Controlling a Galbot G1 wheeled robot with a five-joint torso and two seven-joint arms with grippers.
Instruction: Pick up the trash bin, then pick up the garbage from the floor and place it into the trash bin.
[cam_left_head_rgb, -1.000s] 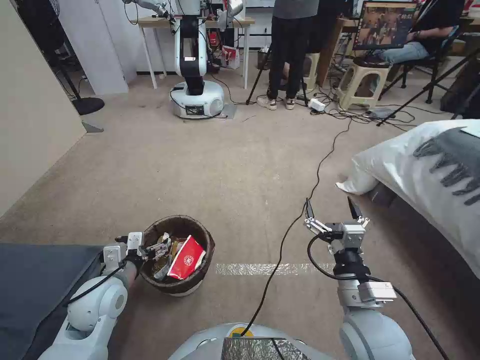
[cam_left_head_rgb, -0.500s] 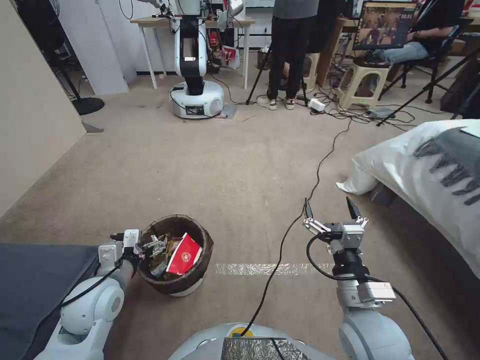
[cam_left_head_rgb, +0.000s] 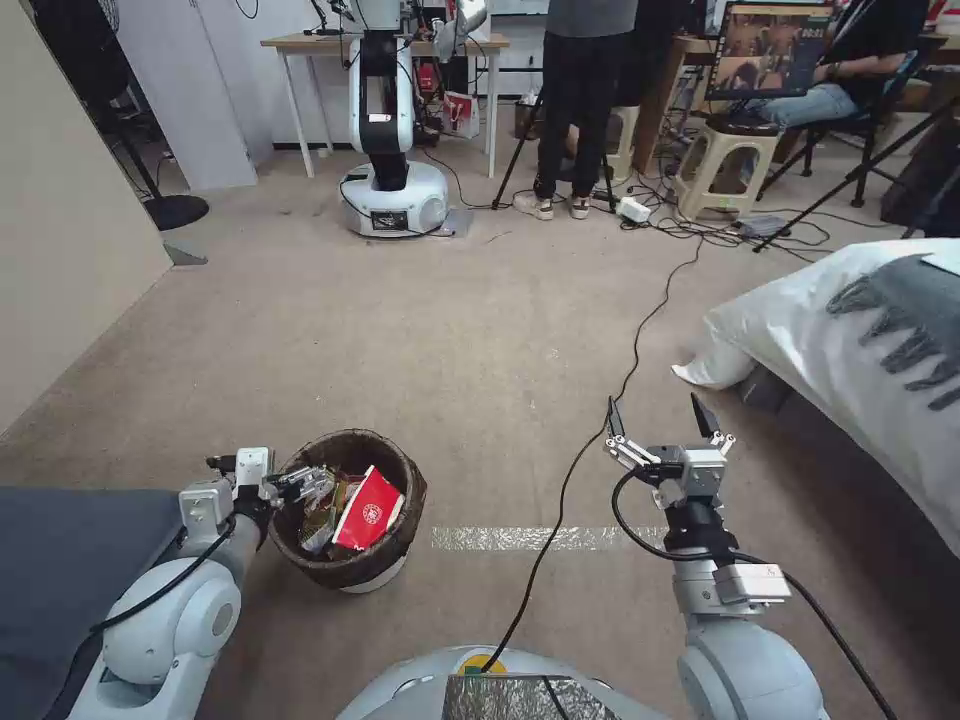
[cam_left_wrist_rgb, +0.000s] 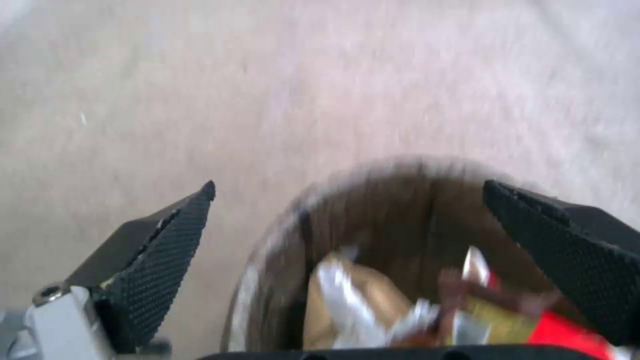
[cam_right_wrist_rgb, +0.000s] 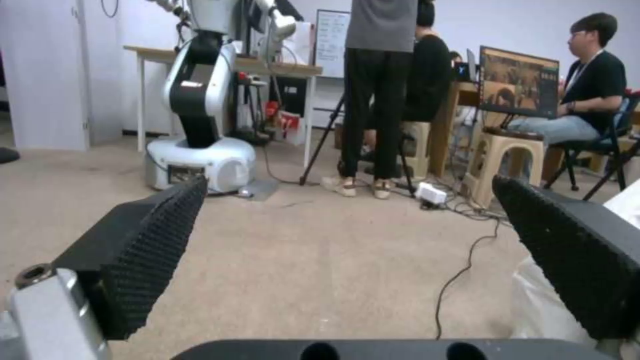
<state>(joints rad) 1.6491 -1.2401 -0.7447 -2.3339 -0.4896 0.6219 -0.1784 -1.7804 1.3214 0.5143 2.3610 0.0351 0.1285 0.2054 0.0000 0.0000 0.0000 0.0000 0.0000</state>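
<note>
The trash bin (cam_left_head_rgb: 352, 438) stands on the carpet at my lower left, its dark bag folded over the rim. Garbage fills it: a red-and-white carton (cam_left_head_rgb: 368, 510) among gold and silvery wrappers (cam_left_head_rgb: 322, 520). My left gripper (cam_left_head_rgb: 303, 485) is open at the bin's left rim. In the left wrist view the left gripper (cam_left_wrist_rgb: 350, 187) has one finger outside the blurred bin (cam_left_wrist_rgb: 400, 200) and the other over the inside. My right gripper (cam_left_head_rgb: 655, 415) hangs open and holds nothing above bare carpet to the right, and the right gripper (cam_right_wrist_rgb: 350, 185) faces the room.
A black cable (cam_left_head_rgb: 600, 420) runs across the carpet between my arms. White bedding with a grey fringed blanket fills the right side. A dark mat (cam_left_head_rgb: 60, 560) lies at lower left, with a beige panel (cam_left_head_rgb: 60, 250) behind it. Another robot (cam_left_head_rgb: 392, 190), stools and people are at the back.
My left arm has risen, its gripper staying at the bin's left rim. The bin has shifted slightly left. The right arm has barely moved.
</note>
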